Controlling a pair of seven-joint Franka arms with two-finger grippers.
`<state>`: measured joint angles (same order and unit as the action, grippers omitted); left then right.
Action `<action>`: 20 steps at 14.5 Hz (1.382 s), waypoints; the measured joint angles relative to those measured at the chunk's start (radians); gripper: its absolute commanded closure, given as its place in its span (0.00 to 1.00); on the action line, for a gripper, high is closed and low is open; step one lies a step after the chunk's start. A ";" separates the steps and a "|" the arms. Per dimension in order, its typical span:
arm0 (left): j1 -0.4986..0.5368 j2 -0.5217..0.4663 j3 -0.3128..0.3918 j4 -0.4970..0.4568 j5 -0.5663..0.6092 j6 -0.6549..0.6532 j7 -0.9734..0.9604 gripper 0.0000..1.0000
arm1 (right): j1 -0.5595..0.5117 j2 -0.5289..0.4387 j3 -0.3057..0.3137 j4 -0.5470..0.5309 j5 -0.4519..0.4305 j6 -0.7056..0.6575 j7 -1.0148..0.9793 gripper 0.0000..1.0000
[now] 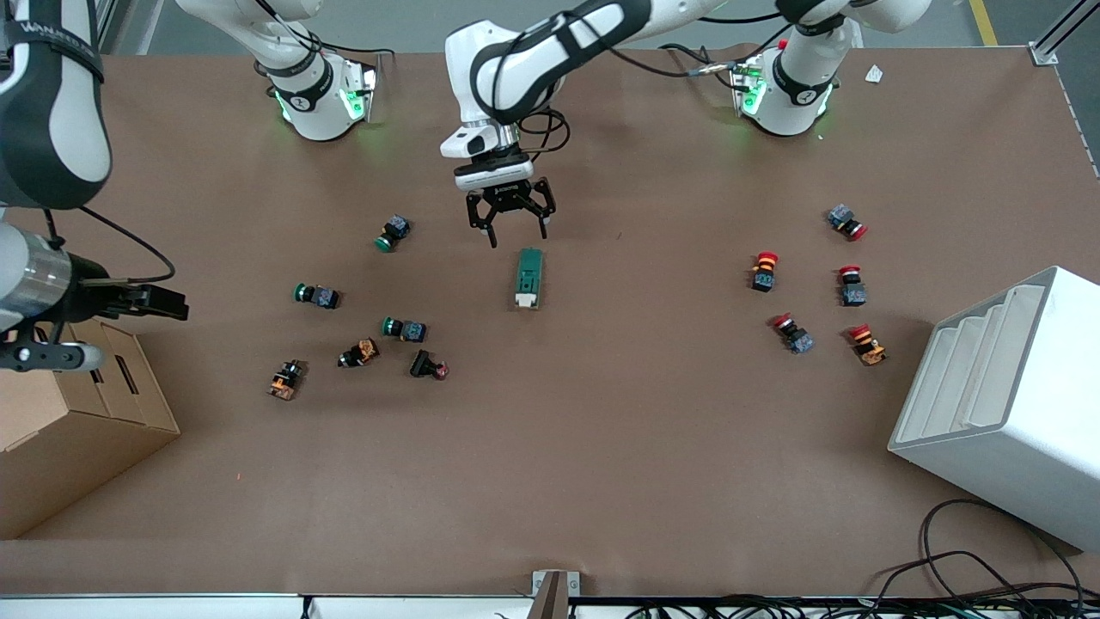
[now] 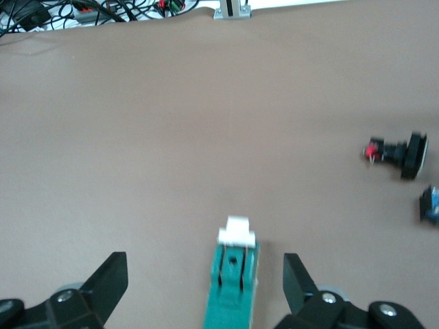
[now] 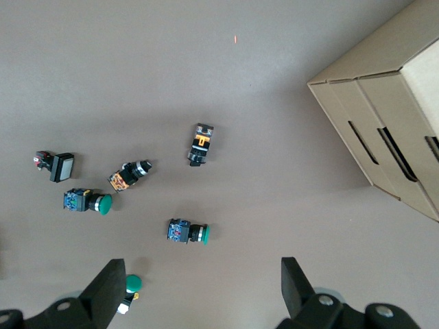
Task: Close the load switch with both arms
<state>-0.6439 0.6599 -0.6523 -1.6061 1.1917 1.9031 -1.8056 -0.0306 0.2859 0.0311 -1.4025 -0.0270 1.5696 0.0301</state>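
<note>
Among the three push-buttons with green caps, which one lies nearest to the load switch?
The green-capped push-button nearest the front camera of the three, beside an orange-bodied button. It lies closer to the load switch than the other two.

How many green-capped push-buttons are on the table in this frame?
3, all toward the right arm's end of the table: one farthest from the front camera, one nearest the cardboard box, one closest to the front camera. None appears hidden.

Load switch [image 2: 232,288] cut off by wrist view's edge.
</note>
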 measured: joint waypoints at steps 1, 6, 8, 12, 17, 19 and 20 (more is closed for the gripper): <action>0.021 -0.018 -0.004 0.017 -0.035 0.003 0.051 0.00 | 0.000 0.000 0.001 0.005 0.000 -0.002 0.000 0.00; 0.085 -0.036 -0.003 0.118 -0.150 0.003 0.232 0.00 | 0.000 0.002 0.008 0.008 0.000 -0.039 0.000 0.00; 0.113 -0.045 -0.003 0.160 -0.206 0.000 0.321 0.00 | 0.000 -0.003 0.011 0.019 0.004 -0.081 0.000 0.00; 0.194 -0.110 -0.004 0.188 -0.327 -0.032 0.530 0.00 | 0.000 -0.068 0.014 0.017 0.008 -0.149 0.000 0.00; 0.269 -0.162 -0.004 0.233 -0.415 -0.120 0.744 0.00 | 0.000 -0.191 0.013 -0.055 0.008 -0.152 0.000 0.00; 0.301 -0.164 -0.004 0.255 -0.435 -0.129 0.818 0.00 | 0.000 -0.255 0.013 -0.104 0.008 -0.153 -0.001 0.00; 0.319 -0.167 -0.004 0.262 -0.445 -0.129 0.855 0.00 | 0.000 -0.293 0.013 -0.133 0.008 -0.154 -0.001 0.00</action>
<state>-0.3247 0.4933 -0.6566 -1.3440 0.7466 1.7737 -0.9509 -0.0306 -0.0069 0.0443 -1.5356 -0.0192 1.4159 0.0294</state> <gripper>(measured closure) 0.000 0.000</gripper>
